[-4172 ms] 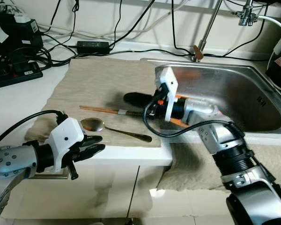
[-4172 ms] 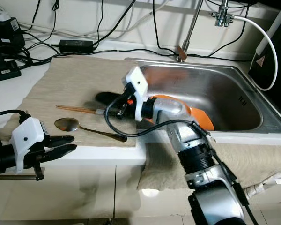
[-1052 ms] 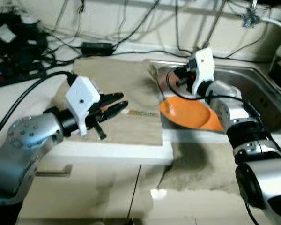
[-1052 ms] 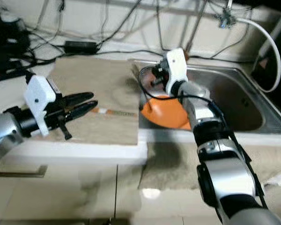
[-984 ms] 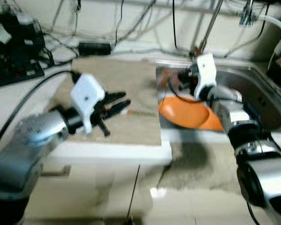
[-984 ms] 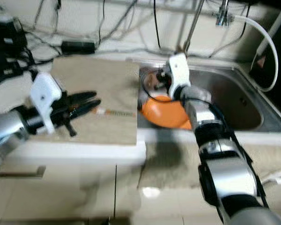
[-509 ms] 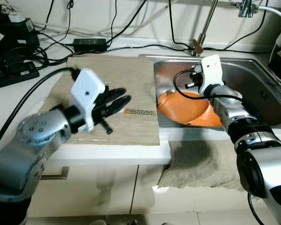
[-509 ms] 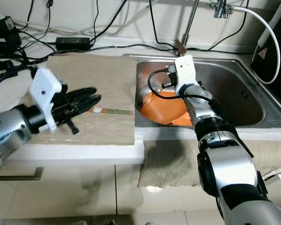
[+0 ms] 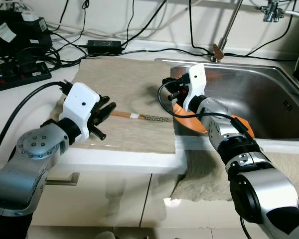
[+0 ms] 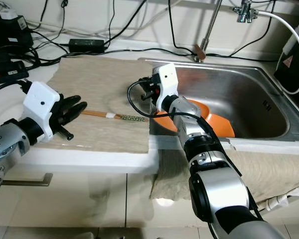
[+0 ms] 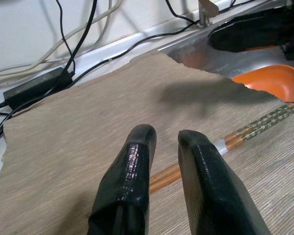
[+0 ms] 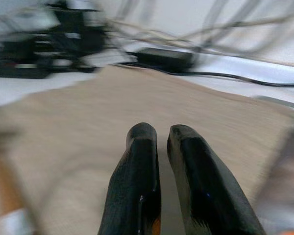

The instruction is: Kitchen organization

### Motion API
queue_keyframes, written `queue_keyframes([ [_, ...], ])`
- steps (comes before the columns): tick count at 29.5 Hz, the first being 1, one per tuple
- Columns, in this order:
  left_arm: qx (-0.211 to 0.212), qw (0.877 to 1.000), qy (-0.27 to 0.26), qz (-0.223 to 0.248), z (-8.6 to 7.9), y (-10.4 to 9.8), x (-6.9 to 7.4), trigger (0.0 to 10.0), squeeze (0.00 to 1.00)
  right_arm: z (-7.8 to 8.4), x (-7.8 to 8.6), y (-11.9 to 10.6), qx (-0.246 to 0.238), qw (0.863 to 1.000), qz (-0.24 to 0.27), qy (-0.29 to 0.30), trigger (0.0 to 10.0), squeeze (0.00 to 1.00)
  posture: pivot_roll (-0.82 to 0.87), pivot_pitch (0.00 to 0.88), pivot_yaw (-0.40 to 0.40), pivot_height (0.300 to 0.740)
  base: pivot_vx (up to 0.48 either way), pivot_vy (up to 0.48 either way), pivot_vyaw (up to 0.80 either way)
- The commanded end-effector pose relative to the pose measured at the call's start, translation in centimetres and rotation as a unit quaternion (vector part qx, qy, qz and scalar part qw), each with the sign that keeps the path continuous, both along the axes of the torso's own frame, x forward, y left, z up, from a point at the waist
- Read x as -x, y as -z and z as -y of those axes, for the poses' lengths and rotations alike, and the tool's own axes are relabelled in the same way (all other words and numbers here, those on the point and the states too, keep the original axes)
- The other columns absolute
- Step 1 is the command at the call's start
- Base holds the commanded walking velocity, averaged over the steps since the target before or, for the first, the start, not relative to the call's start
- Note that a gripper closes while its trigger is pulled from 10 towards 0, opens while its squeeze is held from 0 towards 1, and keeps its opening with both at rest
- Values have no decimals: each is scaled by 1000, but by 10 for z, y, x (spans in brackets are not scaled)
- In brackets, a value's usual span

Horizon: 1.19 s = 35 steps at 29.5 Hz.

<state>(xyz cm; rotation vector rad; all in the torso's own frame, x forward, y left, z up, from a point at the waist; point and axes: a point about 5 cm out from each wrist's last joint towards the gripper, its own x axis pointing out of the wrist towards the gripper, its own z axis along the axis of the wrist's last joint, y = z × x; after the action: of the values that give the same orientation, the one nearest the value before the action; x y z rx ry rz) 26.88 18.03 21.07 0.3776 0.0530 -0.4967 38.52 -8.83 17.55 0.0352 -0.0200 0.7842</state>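
With the chopsticks (image 9: 139,116) lying on the cloth mat (image 9: 134,87) at 9 o'clock of the sink (image 9: 269,99), the left gripper (image 9: 107,109), fingers slightly apart and empty, hovers over their plain tip end, drawing back, while the right gripper (image 12: 159,147), fingers nearly together, moves in toward the chopsticks.

Black power adapter (image 9: 104,47) at counter's back edge, cables trailing along wall. Power strip (image 9: 20,75) and black boxes at back left corner. Cupboard handle (image 9: 65,179) below front edge.
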Motion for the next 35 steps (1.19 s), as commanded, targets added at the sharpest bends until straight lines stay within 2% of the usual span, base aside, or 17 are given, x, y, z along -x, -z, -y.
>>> queue_keyframes([
  [1,-5,1000,-4,3,-2,-2,3,10000,0,-8,7,0,14,997,0,-80,10000,1000,25,0,-93,740,0,0,0],
  [2,-5,1000,-4,3,-2,-2,3,10000,0,-8,7,0,14,997,0,-80,10000,1000,25,0,-93,740,0,0,0],
  [4,-16,1000,7,1,-4,0,7,10000,0,-15,15,3,28,989,-7,-148,10000,1000,30,0,-100,740,0,0,0],
  [5,-16,1000,7,1,-4,0,7,10000,0,-15,15,3,28,989,-7,-148,10000,1000,30,0,-100,740,0,0,0],
  [7,-29,999,39,-10,-3,1,13,10000,0,-15,18,4,46,979,-16,-199,10000,1000,36,0,-110,740,0,0,0],
  [8,-29,999,39,-10,-3,1,13,10000,0,-15,18,4,46,979,-16,-199,10000,1000,36,0,-110,740,0,0,0],
  [11,-55,994,92,-34,-5,5,26,10000,0,-10,21,5,69,964,-30,-253,10000,1000,36,0,-116,740,0,0,0],
  [17,-72,990,107,-54,-9,8,31,10000,0,-8,21,9,86,961,-36,-261,10000,1000,35,0,-119,740,0,0,0],
  [23,-71,989,119,-59,-7,7,34,10000,0,-11,17,19,130,964,-50,-227,10000,1000,45,0,-122,740,0,0,0],
  [24,-71,989,119,-60,-7,7,33,10000,0,-12,16,20,138,965,-50,-215,10000,894,47,0,-121,740,0,0,0],
  [25,-72,988,120,-61,-8,7,33,10000,0,-12,15,21,144,966,-52,-207,10000,86,47,0,-121,740,0,0,0],
  [26,-72,988,120,-61,-8,7,33,10000,0,-12,15,21,144,966,-52,-207,10000,86,47,0,-121,740,0,0,0],
  [27,-73,988,120,-62,-8,7,33,10000,0,-13,14,21,147,966,-55,-204,10000,0,47,0,-121,740,0,0,0],
  [30,-76,987,123,-66,-9,7,33,10000,0,-15,12,21,169,963,-62,-202,10000,0,52,1,-117,740,0,0,0],
  [34,-78,986,128,-67,-9,6,34,10000,0,-13,15,27,222,947,-70,-221,10000,0,58,2,-120,740,0,0,0],
  [35,-78,986,128,-67,-9,6,34,10000,0,-13,15,27,222,947,-70,-221,10000,0,58,2,-120,740,0,0,0],
])
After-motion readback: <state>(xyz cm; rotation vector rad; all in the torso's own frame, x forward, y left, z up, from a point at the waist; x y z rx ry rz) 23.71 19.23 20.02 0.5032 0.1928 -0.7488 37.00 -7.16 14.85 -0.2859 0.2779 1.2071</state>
